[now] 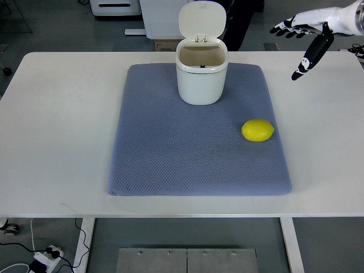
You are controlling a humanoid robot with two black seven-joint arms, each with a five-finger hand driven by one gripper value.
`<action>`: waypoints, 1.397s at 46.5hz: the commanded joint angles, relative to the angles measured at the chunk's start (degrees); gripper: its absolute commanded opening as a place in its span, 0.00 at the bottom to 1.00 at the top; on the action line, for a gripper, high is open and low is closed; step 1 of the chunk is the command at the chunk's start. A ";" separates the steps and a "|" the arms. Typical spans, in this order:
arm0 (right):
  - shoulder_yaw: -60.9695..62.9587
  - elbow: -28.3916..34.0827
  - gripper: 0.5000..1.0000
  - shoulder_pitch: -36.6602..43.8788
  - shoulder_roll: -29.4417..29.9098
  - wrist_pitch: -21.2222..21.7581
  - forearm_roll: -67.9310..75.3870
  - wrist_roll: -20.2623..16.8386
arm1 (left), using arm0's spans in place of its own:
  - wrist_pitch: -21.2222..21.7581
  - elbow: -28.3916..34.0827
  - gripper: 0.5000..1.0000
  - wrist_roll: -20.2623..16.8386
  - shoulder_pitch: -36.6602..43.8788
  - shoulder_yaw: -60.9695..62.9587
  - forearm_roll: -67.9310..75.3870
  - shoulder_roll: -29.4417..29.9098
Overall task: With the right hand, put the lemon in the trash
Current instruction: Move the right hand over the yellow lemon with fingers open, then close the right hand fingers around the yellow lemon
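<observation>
Overhead, the camera looks steeply down on a white tabletop (pixel 57 131) that fills most of the view. A blue-grey quilted mat (pixel 170 153) lies across the middle of the tabletop, roughly square, with rounded corners, reaching from near the far edge almost to the near edge.

On the far part of the mat, close to its far edge and about midway along it, stands a small white trash bin (pixel 201 79). It is upright, and its hinged lid (pixel 202 19) is tipped back and standing open behind it, so the dark brownish inside of the bin is visible from above.

A yellow lemon (pixel 257 130) rests on the mat near the mat's right edge, about halfway between the far and near edges. It lies on its side, well apart from the bin, nearer the camera and to the right of it. Nothing touches it.

The right hand (pixel 304 42), white with black finger segments, enters from the picture's upper right corner. It hangs in the air over the far right corner of the tabletop, beyond the mat's right far corner. Its fingers (pixel 288 27) are spread apart and hold nothing, and one long digit points down and to the left toward the tabletop. The hand is well apart from the lemon and from the bin.

Beyond the far edge of the tabletop, grey floor and the bases of pale equipment show. Below the near edge, table legs and a power strip (pixel 45 254) with cables are seen on the floor.
</observation>
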 commanded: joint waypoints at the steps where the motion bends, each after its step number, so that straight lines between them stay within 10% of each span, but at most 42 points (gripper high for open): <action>1: -0.78 2.14 1.00 0.04 1.00 -2.19 0.00 0.02 | 0.00 -0.05 1.00 -0.01 -0.01 0.00 0.00 0.00; 18: -3.25 8.30 0.99 -1.80 5.05 -11.34 0.53 -1.21 | 0.00 0.03 1.00 -0.01 -0.01 0.00 0.00 0.00; 65: -2.90 8.12 0.98 -12.79 9.44 -19.07 0.00 -2.88 | 0.00 0.03 1.00 -0.01 -0.01 0.00 0.00 0.00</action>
